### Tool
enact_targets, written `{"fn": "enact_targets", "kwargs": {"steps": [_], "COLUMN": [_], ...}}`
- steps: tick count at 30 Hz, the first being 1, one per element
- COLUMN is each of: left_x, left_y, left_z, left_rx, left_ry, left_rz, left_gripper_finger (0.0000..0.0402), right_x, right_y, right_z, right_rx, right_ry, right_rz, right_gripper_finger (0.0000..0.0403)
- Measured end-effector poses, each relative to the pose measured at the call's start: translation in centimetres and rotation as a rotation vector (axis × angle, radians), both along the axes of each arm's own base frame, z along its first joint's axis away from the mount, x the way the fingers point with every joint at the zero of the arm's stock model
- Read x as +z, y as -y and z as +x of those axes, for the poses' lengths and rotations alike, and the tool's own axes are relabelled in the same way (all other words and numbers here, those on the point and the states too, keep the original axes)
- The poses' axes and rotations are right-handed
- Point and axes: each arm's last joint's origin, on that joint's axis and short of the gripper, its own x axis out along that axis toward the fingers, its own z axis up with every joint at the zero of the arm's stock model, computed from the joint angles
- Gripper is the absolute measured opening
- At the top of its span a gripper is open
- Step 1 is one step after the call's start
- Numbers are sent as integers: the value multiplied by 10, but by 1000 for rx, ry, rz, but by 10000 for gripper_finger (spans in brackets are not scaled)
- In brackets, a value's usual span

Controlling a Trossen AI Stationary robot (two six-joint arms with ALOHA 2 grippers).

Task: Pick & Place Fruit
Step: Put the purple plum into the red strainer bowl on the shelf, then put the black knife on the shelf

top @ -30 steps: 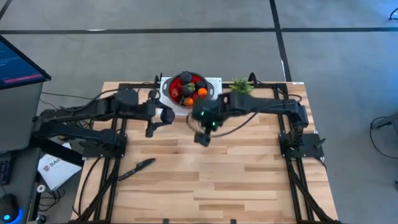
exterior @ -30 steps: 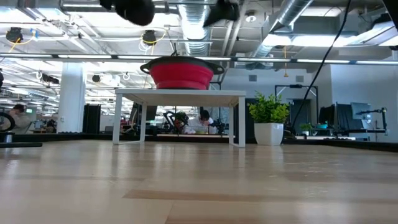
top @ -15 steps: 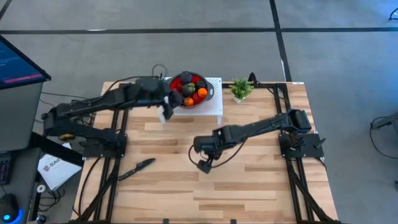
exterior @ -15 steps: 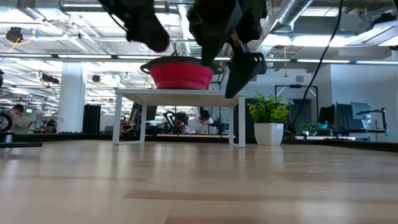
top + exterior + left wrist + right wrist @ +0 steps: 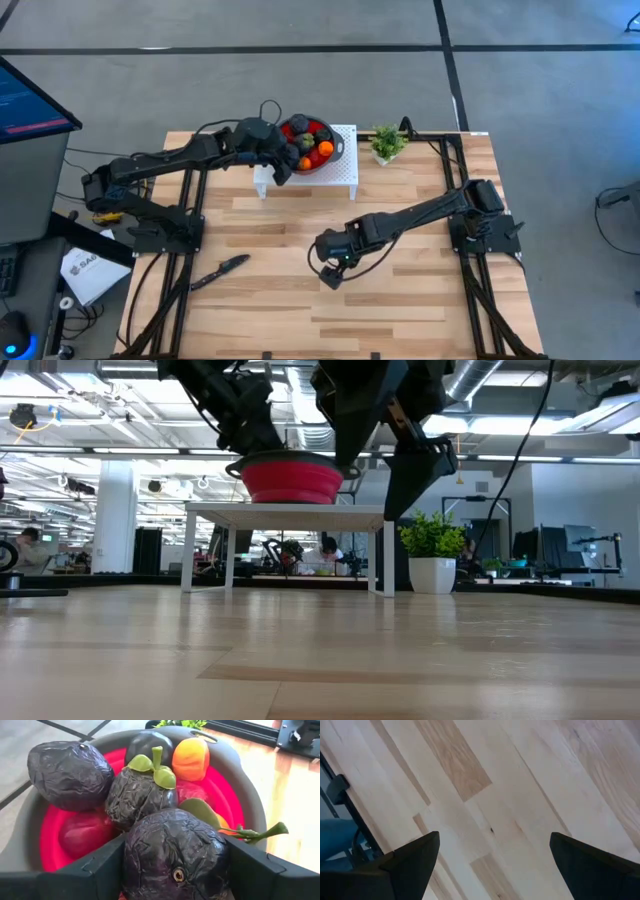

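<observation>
Nearest the front edge of the wooden desk (image 5: 400,300), the right gripper (image 5: 331,279) hangs low over bare boards with its jaws spread wide and nothing between them; it touches nothing and looks to be waiting. A black knife (image 5: 220,270) lies well apart from it toward the left side. Farther back, a small white stand (image 5: 345,172) carries the red bowl (image 5: 47,835), and the left gripper (image 5: 175,865) sits at the bowl's near-left rim, its jaws parted fairly wide around a wrinkled dark purple fruit (image 5: 175,852) that fills the gap between them from finger to finger. Behind that piece the fruit pile (image 5: 308,142) crowds the bowl: three more dark purple pieces, one with a green calyx, an orange one, red ones beneath. Beyond the stand's right end stands a small potted plant (image 5: 387,142). The likely trouble is the crumpled, rounded skin: the grip may be shallow, so the piece could slip and roll across the desk as it is put into the bowl. The piled neighbours touch the held piece, and lowering it could push one over the rim, or a nudge could shift the bowl on its small stand.
</observation>
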Motion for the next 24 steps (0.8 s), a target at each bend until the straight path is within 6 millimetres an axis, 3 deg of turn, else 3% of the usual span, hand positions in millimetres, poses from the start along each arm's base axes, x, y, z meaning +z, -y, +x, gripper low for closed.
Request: {"fn": "enact_targets", "kwargs": {"steps": [9,13,20,24], "left_x": [2,15,56,62], "left_y": [2,6,29,54], "left_z": [0,-11,-56,-85], "left_rx": [-52,-52,-90,-159], "left_ry": [25,71,205,163], "left_rz": [-28,-10,38,-3], "left_gripper_finger": [336,361,368,356], "right_x": [-1,1,48,72], "right_y": [7,8,13,31], "right_z": [-1,-12,-58,-86], "right_rx": [-26,-42,20,-35], "right_ry": [-43,-107,-149,-52], "right_rz": [42,-61,-265,-418], "right_gripper_finger": [372,364,331,314]}}
